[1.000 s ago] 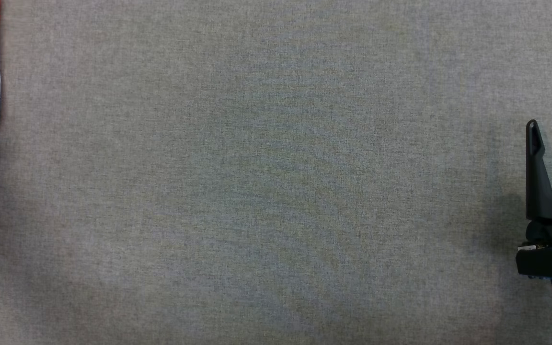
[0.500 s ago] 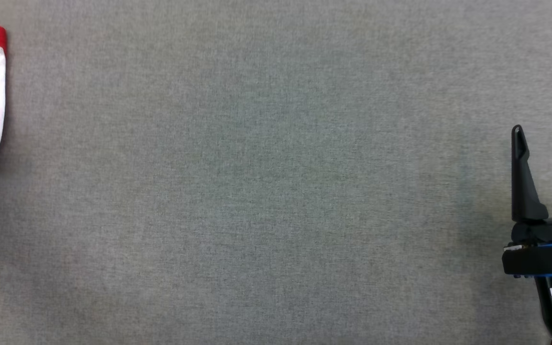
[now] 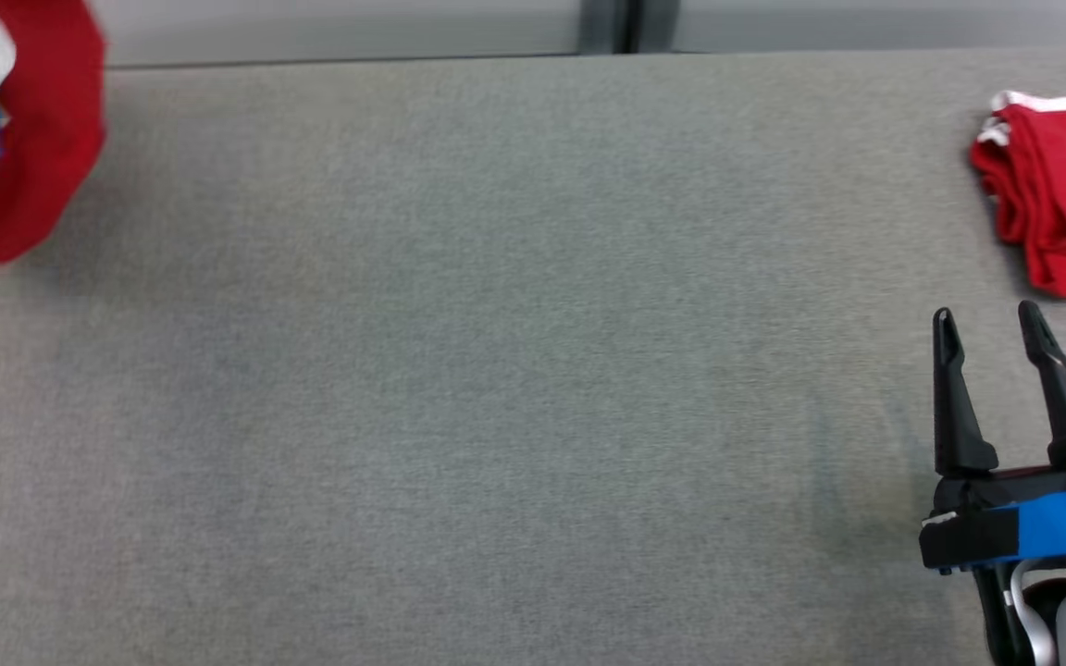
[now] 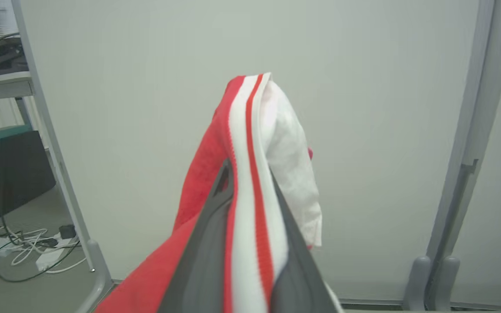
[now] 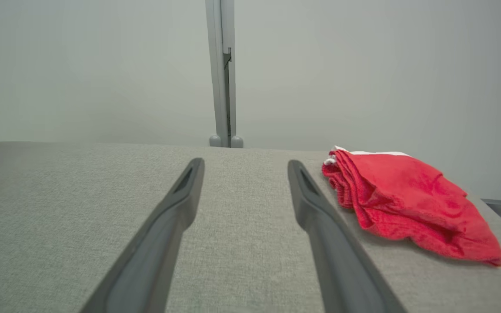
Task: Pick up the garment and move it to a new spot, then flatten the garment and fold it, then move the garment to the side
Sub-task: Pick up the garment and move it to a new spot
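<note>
Pinching the red-and-white garment (image 4: 289,152), the left tool (image 4: 248,171) holds it raised, its striped edge running between the fingers (image 4: 209,243) and pointing past their tips. The right tool (image 3: 985,314) stands spread above the tabletop (image 3: 496,370), a folded red pile (image 3: 1060,194) just beyond.

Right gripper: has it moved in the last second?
Cannot tell. The camera itself moved: the table's far edge and a red garment have come into view. Earlier the right gripper had no fixed mark near it.
</note>
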